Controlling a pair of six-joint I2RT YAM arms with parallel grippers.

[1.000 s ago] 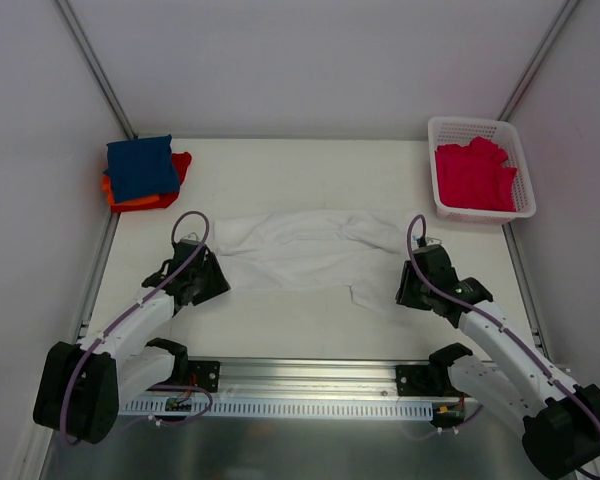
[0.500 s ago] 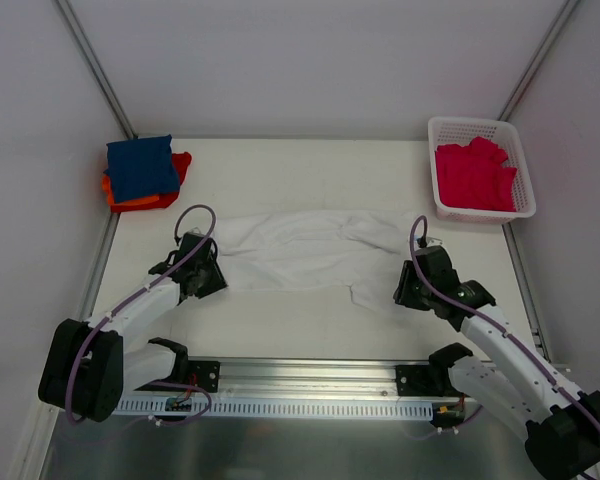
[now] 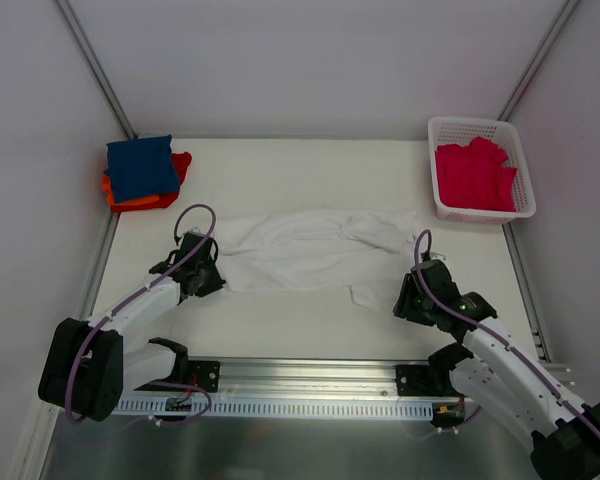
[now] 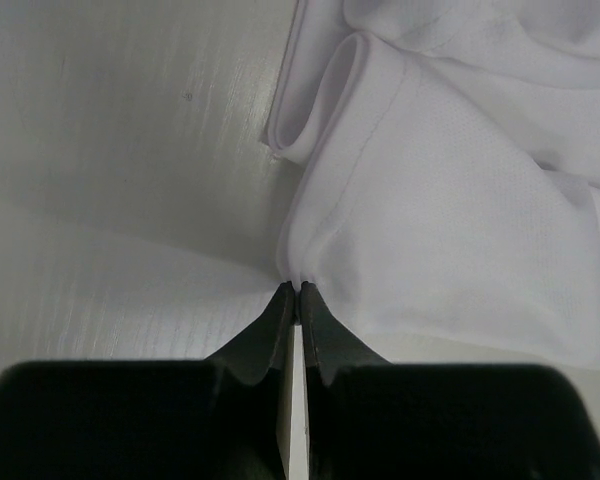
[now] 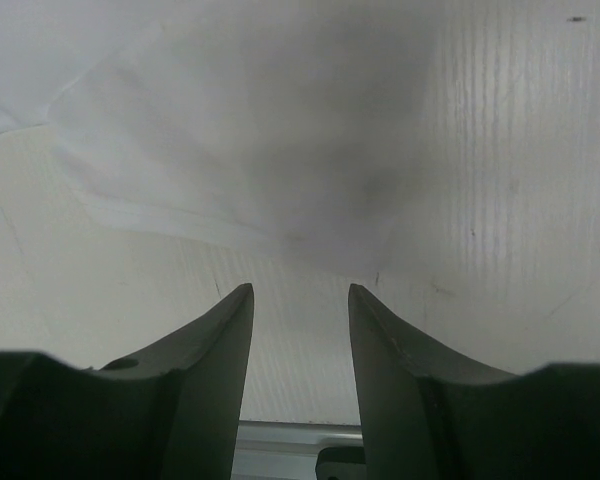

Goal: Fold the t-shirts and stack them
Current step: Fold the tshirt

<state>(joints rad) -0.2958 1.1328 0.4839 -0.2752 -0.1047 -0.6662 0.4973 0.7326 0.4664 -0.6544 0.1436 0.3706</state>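
White t-shirt (image 3: 310,262) lies spread sideways across the middle of the bench (image 3: 280,325), rumpled, with a small flap hanging toward my bases near its right end. My left pincer (image 4: 297,291) is closed to a thin seam, and the shirt's left edge is nipped between its tips; the cloth puckers right where they meet, and a sleeve opening curls just beyond. My right pincer (image 5: 300,292) stands with its fingers apart and nothing between them. It hangs low over bare bench, with the shirt's near right edge just ahead of the tips.

At the far left corner the navy t-shirt (image 3: 140,167) sits folded on top of the orange-red t-shirt (image 3: 145,202), well apart from the white one. At the far right the crimson-pink t-shirt (image 3: 475,177) is bunched inside the white lattice basket (image 3: 480,124).
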